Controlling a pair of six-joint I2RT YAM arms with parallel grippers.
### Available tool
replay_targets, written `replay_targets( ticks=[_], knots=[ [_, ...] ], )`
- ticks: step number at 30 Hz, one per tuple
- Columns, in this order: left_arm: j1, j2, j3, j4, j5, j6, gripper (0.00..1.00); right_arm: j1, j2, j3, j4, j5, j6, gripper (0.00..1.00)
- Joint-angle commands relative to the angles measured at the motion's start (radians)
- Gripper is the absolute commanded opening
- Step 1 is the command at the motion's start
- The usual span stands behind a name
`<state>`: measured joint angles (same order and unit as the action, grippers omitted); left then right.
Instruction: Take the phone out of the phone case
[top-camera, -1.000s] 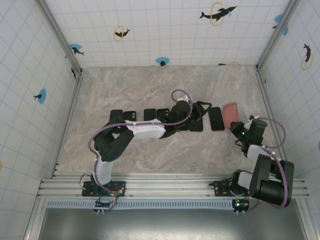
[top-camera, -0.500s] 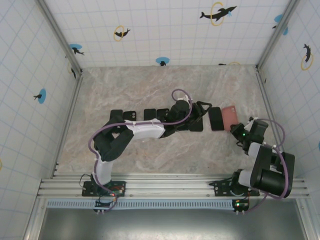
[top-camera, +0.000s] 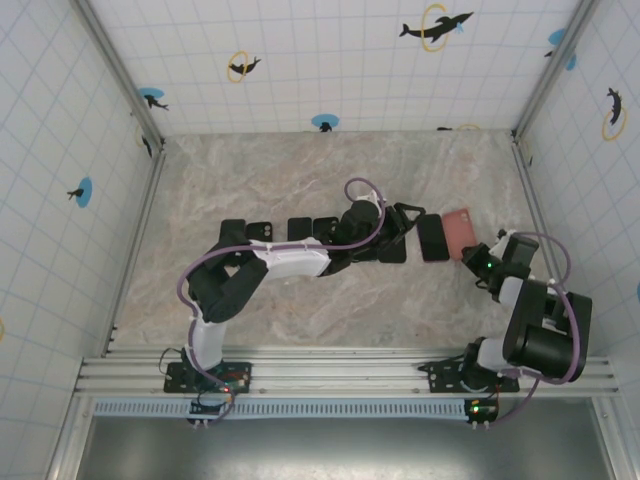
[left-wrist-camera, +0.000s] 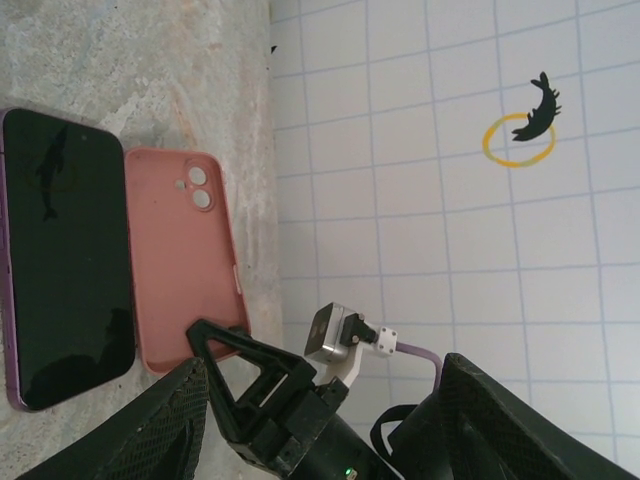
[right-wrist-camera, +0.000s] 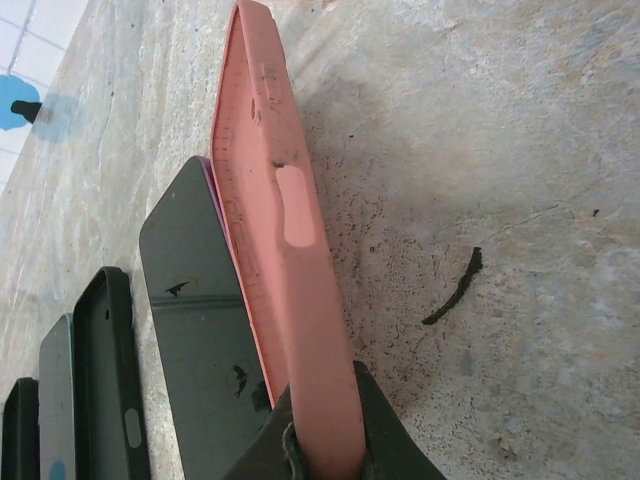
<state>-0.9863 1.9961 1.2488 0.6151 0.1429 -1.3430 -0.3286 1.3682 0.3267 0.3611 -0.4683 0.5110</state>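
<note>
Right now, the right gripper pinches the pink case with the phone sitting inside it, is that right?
Not quite: the right gripper does pinch the pink case, but the phone lies outside it, beside it on the table, screen up. The right wrist view shows this.

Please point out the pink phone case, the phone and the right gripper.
pink phone case (left-wrist-camera: 185, 265): left wrist view, middle of its flat face.
phone (left-wrist-camera: 68, 250): left wrist view, middle of the dark screen.
right gripper (right-wrist-camera: 322, 420): right wrist view, between its fingertips clamping the case.
</note>
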Motion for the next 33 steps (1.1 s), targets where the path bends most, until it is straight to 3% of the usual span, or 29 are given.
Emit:
replay_targets(
  ticks=[1,7,14,22,33],
  knots=[
    [0.009,0.015,-0.002,0.027,0.013,-0.002,0.63,-0.005,0.023,0.035,-0.013,-0.041,-0.033,0.0],
    [0.01,0.015,0.0,0.025,0.015,0.001,0.63,-0.009,0.026,0.035,-0.025,-0.024,-0.044,0.04],
    [0.011,0.023,0.008,0.026,0.022,-0.001,0.63,-0.008,0.021,0.046,-0.045,-0.023,-0.06,0.24],
    [0.011,0.025,0.014,0.027,0.025,0.0,0.63,-0.008,-0.005,0.074,-0.098,0.03,-0.089,0.39],
    [0.014,0.019,0.007,0.026,0.027,0.003,0.63,0.005,-0.018,0.113,-0.188,0.144,-0.169,0.5]
  ],
)
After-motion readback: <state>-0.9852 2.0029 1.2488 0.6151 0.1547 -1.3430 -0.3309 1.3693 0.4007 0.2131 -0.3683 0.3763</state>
